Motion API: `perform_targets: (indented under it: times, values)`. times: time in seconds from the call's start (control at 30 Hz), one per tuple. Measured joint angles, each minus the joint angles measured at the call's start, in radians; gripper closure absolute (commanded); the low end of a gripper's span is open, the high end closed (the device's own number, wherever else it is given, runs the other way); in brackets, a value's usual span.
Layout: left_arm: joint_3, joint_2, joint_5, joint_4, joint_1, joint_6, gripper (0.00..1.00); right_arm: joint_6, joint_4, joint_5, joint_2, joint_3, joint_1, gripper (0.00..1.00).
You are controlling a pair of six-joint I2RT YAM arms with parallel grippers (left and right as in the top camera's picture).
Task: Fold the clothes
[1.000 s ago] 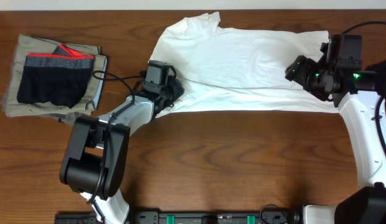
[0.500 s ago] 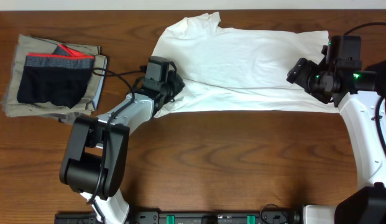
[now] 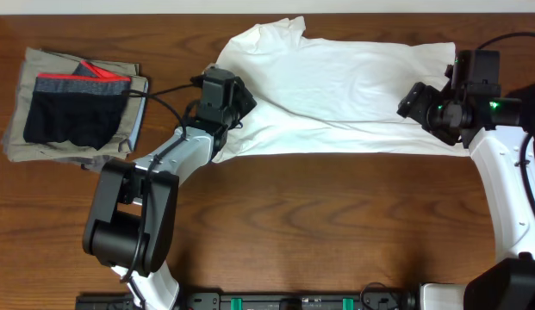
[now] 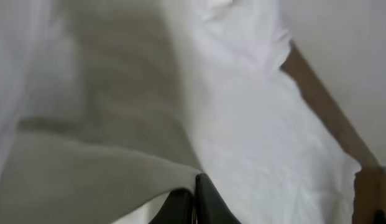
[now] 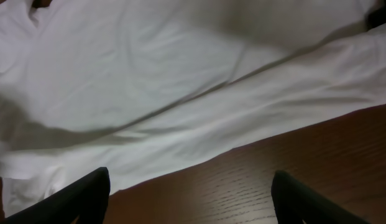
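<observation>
My left pincer [image 4: 194,194] is pressed together, pinching the white T-shirt [image 3: 336,90] at its nine o'clock edge; my right pincer [image 5: 189,180] hangs spread at three o'clock.

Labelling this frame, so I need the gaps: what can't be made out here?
Left wrist: the left gripper is cut off by the bottom edge, amid blurred white T-shirt.
Right wrist: the right gripper's fingers run off the bottom edge.
Overhead: black shorts cover the khaki pieces; count unclear.

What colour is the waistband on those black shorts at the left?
Grey with a red strip along its top edge: the waistband shows best in the overhead view.
</observation>
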Motion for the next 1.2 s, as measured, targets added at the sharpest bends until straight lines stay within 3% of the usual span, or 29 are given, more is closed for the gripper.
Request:
perform_targets:
  times: [0.43,0.5,0.57,0.63,0.73,0.9,1.0,1.2]
  values:
    - [0.001,0.106,-0.072,0.177,0.0,0.029,0.94,0.0,-0.016,0.002,0.0,0.0,0.0,0.19]
    - [0.001,0.131,-0.08,0.207,0.0,0.034,0.84,0.0,-0.019,0.002,0.0,0.0,0.0,0.2]
    - [0.001,0.143,-0.092,0.22,0.0,0.047,0.83,0.0,-0.021,0.002,0.0,0.0,0.0,0.2]
    - [0.001,0.151,-0.104,0.225,0.0,0.064,0.75,0.0,-0.024,0.002,0.0,0.0,0.0,0.2]
    - [0.001,0.152,-0.112,0.231,0.0,0.112,0.56,0.0,-0.024,0.002,0.0,0.0,0.0,0.2]
    - [0.003,0.152,-0.124,0.237,0.0,0.193,0.49,0.0,-0.024,0.002,0.0,0.0,0.0,0.2]
    - [0.008,0.14,-0.123,0.183,0.0,0.217,0.49,0.0,-0.028,0.002,0.0,0.0,0.0,0.19]
    - [0.013,-0.011,-0.119,-0.08,0.017,0.175,0.48,0.0,-0.033,0.002,0.0,0.0,0.0,0.19]
